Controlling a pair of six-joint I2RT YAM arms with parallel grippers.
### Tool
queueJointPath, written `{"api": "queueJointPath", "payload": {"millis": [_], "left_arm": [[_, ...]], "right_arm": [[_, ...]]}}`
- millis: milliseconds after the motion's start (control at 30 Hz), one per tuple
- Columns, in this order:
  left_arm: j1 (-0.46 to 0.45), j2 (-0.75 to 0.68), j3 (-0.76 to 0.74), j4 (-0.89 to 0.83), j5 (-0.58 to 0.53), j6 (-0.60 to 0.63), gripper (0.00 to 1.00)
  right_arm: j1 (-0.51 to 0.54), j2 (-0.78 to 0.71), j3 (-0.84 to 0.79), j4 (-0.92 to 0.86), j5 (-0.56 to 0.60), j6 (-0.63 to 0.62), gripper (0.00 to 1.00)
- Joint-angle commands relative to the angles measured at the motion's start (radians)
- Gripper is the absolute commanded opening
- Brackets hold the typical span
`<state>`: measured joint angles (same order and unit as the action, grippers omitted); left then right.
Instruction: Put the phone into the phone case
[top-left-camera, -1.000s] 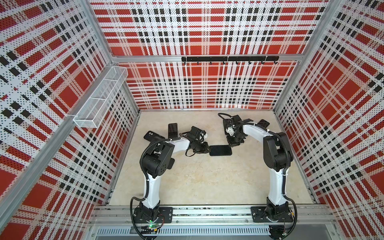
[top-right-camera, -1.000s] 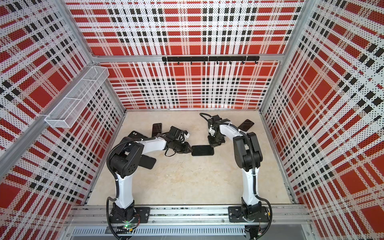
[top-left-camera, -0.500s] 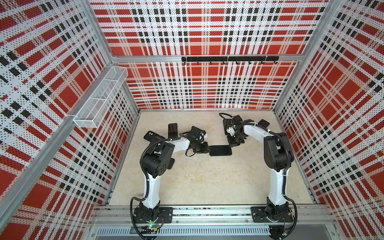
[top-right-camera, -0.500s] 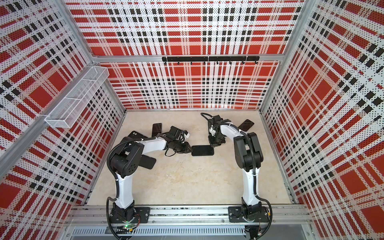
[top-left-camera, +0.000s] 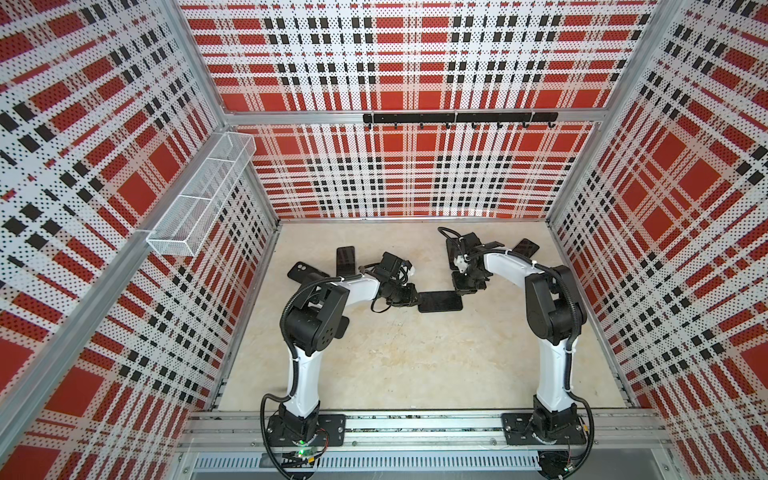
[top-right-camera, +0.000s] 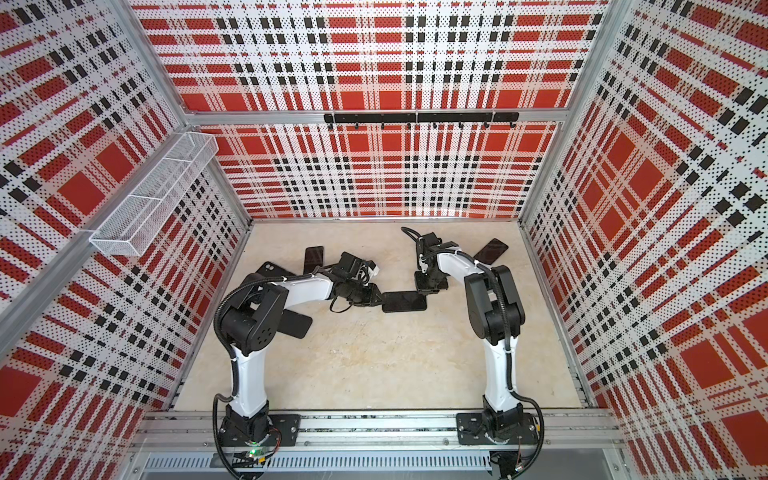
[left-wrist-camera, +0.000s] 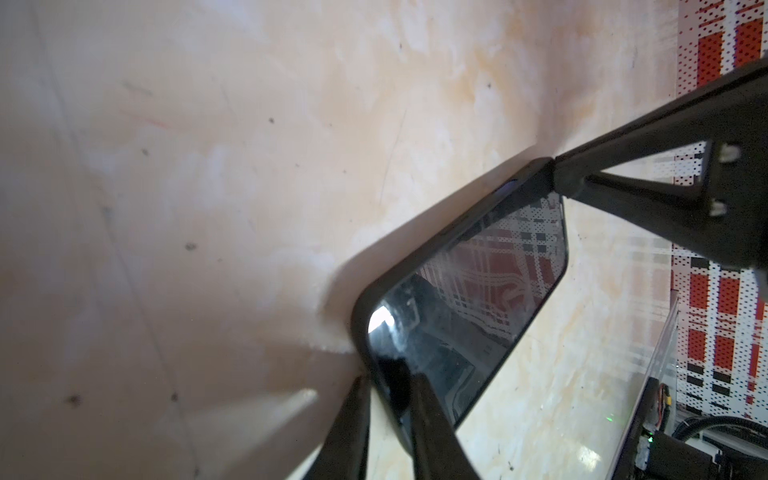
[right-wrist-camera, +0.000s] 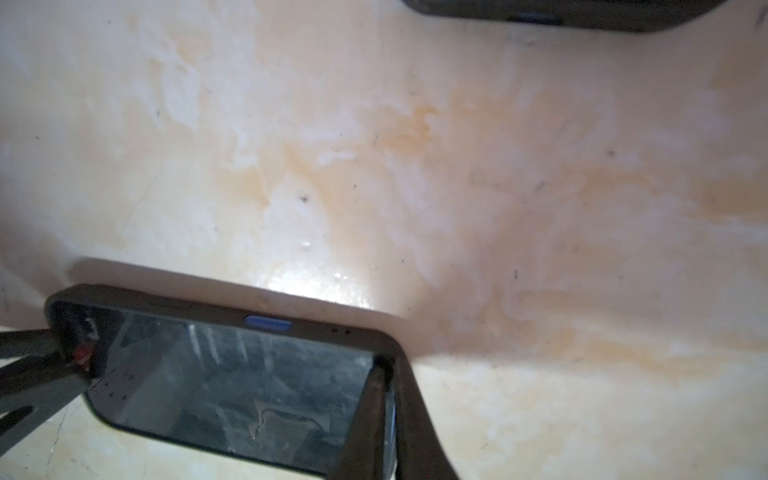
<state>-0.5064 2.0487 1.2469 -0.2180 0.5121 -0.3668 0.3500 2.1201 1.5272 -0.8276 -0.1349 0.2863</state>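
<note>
The phone (left-wrist-camera: 490, 291) has a glossy glass screen mirroring the walls (top-left-camera: 415, 187); the case (left-wrist-camera: 449, 232) rim looks matt black plastic. The table (right-wrist-camera: 457, 166) is smooth, marbled cream, faintly shiny. Walls are perforated sheet, the frame (top-left-camera: 291, 119) bare metal, the basket (top-left-camera: 199, 195) white wire mesh.

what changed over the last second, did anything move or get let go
Little changed. The cased phone lies in the same spot on the table. The left jaws are still clamped on its near end, and the right jaws are still pinched on the rim at its far corner. The left arm hasn't shifted; the right gripper has come down slightly.
</note>
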Motion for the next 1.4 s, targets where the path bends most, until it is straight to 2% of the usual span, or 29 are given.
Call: {"api": "queueJointPath", "payload": {"millis": [0, 100, 267, 367, 567, 700, 900, 967, 1200, 1367], "left_arm": [[-0.005, 0.036, -0.001, -0.058, -0.044, 0.004, 0.23], [-0.002, 0.035, -0.001, -0.060, -0.047, 0.005, 0.23], [-0.003, 0.037, -0.001, -0.062, -0.049, 0.005, 0.23], [-0.004, 0.031, 0.002, -0.067, -0.062, 0.010, 0.23], [-0.007, 0.024, 0.006, -0.079, -0.084, 0.018, 0.23], [-0.008, 0.031, 0.008, -0.083, -0.089, 0.021, 0.23], [-0.012, 0.041, 0.013, -0.088, -0.089, 0.027, 0.23], [-0.013, 0.036, 0.013, -0.090, -0.087, 0.029, 0.22], [-0.013, 0.012, 0.015, -0.090, -0.105, 0.033, 0.25], [-0.012, -0.033, 0.017, -0.100, -0.144, 0.045, 0.32]], "right_arm": [[0.083, 0.278, -0.126, 0.030, -0.085, 0.018, 0.09], [0.076, 0.171, -0.123, 0.027, -0.069, 0.025, 0.10], [0.048, -0.021, 0.000, -0.115, 0.056, 0.005, 0.26], [0.038, -0.062, 0.053, -0.174, 0.094, -0.014, 0.34], [0.028, -0.045, 0.040, -0.158, 0.076, -0.039, 0.37], [0.027, -0.019, 0.012, -0.101, -0.001, -0.052, 0.36], [0.027, -0.026, -0.023, -0.044, -0.075, -0.049, 0.25], [0.029, -0.053, -0.033, -0.047, -0.071, -0.049, 0.21], [-0.006, -0.221, -0.088, -0.011, 0.013, -0.036, 0.25], [-0.029, -0.176, -0.015, 0.040, 0.028, -0.061, 0.19]]}}
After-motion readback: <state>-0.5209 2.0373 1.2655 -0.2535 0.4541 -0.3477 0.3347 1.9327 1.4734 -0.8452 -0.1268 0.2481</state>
